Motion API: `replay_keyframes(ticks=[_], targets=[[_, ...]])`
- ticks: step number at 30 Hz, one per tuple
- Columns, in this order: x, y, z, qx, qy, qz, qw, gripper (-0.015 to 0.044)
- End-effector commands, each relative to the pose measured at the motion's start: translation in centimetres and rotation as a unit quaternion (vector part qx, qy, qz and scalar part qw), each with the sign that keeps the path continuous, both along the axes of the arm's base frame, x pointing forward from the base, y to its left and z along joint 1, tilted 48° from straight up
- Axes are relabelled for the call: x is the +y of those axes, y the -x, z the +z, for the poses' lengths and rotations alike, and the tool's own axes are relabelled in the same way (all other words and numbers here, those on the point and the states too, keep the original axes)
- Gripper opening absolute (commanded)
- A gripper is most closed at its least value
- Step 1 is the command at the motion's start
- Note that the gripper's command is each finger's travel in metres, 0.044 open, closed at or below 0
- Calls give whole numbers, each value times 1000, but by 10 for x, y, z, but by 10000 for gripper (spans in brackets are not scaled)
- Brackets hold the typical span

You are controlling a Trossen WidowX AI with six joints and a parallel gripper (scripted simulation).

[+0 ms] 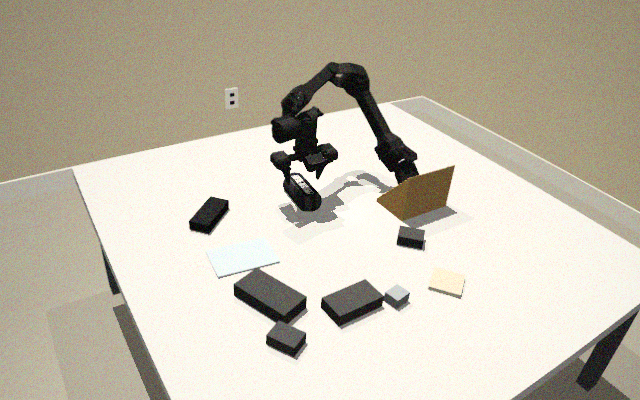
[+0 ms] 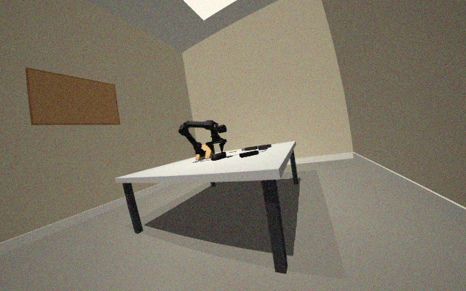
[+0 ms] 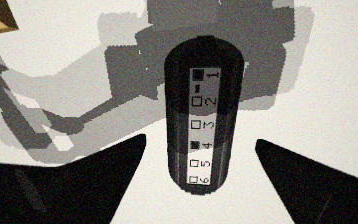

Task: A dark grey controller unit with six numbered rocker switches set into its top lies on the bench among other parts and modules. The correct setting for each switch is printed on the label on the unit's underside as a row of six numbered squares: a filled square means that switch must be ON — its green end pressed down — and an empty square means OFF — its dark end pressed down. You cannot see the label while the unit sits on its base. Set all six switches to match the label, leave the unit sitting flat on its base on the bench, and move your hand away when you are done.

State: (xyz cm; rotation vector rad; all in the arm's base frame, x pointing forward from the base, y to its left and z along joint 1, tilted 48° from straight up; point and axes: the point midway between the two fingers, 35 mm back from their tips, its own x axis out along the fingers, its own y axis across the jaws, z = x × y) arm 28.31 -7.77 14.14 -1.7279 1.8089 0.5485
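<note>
The dark grey controller unit (image 1: 308, 200) (image 2: 219, 156) (image 3: 233, 115) lies overturned on the bench, its underside label (image 1: 304, 184) (image 3: 215, 135) facing up. In the wrist view, squares 1 and 4 are filled; 2, 3, 5 and 6 are empty. A small dark dash stands between 1 and 2. The rocker switches are hidden beneath the unit. My gripper (image 1: 304, 177) (image 3: 199, 141) is wide open above the unit. In the wrist view its fingertips stand on either side of the unit's end numbered 6, with gaps between them and its sides.
A brown angled panel (image 1: 422, 195) stands near the arm's base. A black block (image 1: 208, 214), a pale blue plate (image 1: 242, 257), large dark blocks (image 1: 271, 294) (image 1: 352, 301), small dark blocks (image 1: 286, 337) (image 1: 411, 236), a grey cube (image 1: 397, 295) and a cream pad (image 1: 447, 281) lie around.
</note>
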Motion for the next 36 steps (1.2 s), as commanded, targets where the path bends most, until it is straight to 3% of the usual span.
replay_keyframes(ticks=[1,9,17,28,36], targets=[[0,0,0,-1,1,-2,1000,414],[8,9,10,-175,7,-96,980,204],[16,20,21,-381,-9,-207,901,0],[25,37,32,-615,-67,-341,708,0],[25,38,33,-627,-71,-348,694,0]])
